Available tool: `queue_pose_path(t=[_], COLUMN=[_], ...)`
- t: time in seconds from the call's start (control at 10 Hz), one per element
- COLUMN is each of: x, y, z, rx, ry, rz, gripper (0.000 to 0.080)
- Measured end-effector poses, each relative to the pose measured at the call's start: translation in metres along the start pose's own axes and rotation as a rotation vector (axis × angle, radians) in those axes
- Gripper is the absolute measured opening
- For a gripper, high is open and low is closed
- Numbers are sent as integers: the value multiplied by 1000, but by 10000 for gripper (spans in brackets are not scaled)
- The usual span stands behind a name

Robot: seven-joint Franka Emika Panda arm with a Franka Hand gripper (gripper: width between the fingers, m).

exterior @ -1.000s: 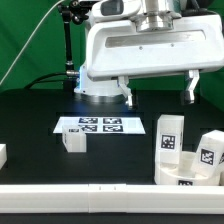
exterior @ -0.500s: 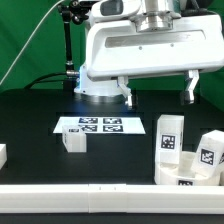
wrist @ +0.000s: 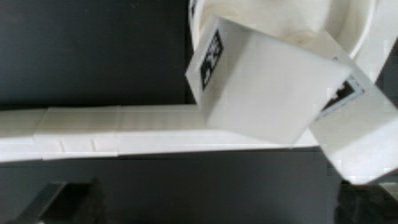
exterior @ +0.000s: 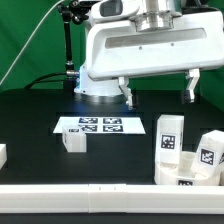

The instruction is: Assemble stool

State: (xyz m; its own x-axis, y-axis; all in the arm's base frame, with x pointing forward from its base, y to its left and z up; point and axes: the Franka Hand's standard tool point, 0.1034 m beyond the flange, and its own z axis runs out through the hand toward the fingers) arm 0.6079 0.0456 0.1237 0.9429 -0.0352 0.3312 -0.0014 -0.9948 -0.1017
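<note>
You're partway: two legs look joined to the seat. One leg (wrist: 267, 85) sits near the fingers (wrist: 68, 205); their spread is wide.

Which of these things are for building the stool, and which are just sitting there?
For the stool: tall leg; tilted leg beside it; small block near the middle; edge block at the exterior view's left; low seat piece; the open tool above.
Just lying there: marker board; black table; white front rail.

black table (exterior: 30, 120) | marker board (exterior: 100, 126) | lone leg (exterior: 73, 139) just beside | more legs (exterior: 168, 142), possibly seat (exterior: 165, 176)
</note>
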Motion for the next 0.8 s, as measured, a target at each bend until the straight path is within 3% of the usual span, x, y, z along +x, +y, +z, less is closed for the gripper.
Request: queue_pose_path(t=[0.1,0.3,0.5,0.8], x=[-1,-9,-9,-5], y=[0,-6,-10,-11], z=[0,2,2,6], rx=[1,27,-2,2], ry=[-4,-165,-287,-326], rz=[0,48,196,198], gripper=[649,649,649,649])
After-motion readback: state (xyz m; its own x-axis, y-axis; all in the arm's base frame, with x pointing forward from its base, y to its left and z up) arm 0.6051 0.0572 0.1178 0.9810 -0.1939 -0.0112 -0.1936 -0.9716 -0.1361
